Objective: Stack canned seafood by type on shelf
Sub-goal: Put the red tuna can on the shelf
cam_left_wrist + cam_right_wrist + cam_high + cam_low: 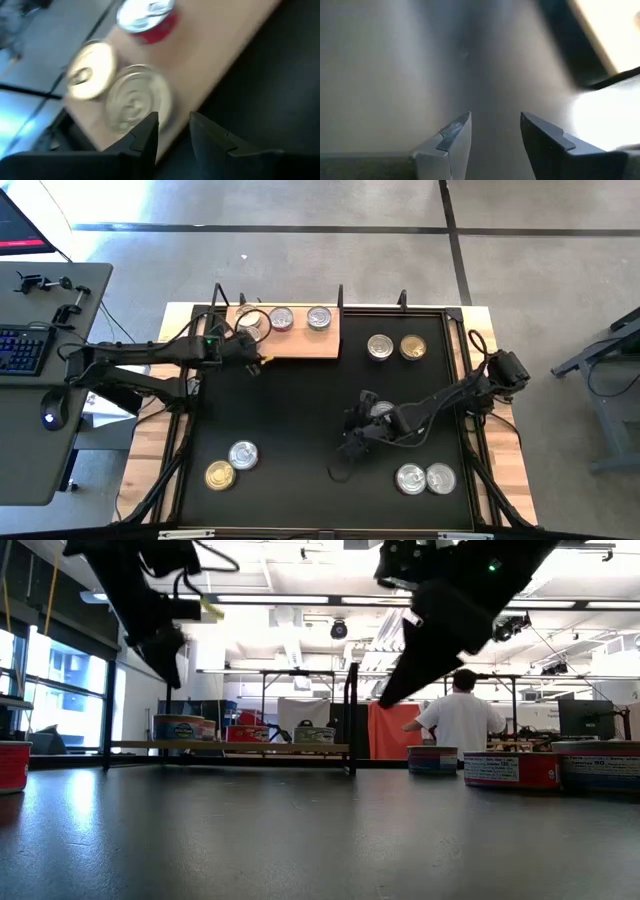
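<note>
Tins sit spread over the black table I'm working at. The wooden shelf lies at the far edge, left of centre, with four tins on it, three in a row and one in front at the left end. Two more sit to its right, two near left, two near right. My left gripper hovers at the shelf's left end, fingers a little apart and empty, just beside the silver tin. My right gripper is over bare table mid-right, fingers apart, holding nothing.
</note>
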Robot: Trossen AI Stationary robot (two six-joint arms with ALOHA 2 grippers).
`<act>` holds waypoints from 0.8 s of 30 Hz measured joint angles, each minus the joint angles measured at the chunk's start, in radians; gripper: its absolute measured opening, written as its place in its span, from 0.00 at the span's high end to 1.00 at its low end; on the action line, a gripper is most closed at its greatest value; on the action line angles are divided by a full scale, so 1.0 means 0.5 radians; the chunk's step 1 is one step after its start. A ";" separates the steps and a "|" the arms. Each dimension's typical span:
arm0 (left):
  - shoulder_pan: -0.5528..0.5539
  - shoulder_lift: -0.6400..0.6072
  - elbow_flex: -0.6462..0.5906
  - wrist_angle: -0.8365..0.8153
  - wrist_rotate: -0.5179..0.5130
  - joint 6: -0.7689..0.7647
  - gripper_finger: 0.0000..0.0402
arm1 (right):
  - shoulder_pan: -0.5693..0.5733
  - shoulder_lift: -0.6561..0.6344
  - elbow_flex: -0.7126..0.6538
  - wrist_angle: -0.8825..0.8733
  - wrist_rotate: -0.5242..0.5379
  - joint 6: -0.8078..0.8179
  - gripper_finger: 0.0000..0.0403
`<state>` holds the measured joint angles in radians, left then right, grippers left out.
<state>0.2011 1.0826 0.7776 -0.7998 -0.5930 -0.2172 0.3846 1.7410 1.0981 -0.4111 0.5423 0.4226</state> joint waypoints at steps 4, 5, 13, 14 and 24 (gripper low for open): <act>-0.203 -0.056 -0.002 0.034 0.056 -0.059 0.76 | -0.066 -0.141 0.000 -0.203 -0.402 -0.020 0.60; -0.263 -0.058 -0.002 0.036 0.057 -0.081 0.77 | -0.083 -0.188 0.001 -0.301 -0.538 0.013 0.60; -0.716 -0.041 -0.190 0.700 0.051 -0.116 0.77 | -0.116 -0.392 0.001 -1.117 -0.588 0.651 0.60; -0.766 -0.037 -0.233 0.820 0.054 -0.106 0.77 | -0.119 -0.377 0.001 -1.154 -0.518 0.743 0.60; -1.223 0.077 -0.546 1.661 0.059 -0.242 0.77 | -0.137 -0.028 0.000 -1.057 -0.516 0.976 0.60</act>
<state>-0.4106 1.1210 0.5045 0.0307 -0.5632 -0.3383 0.3159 1.7272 1.0982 -0.9394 0.2845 0.9105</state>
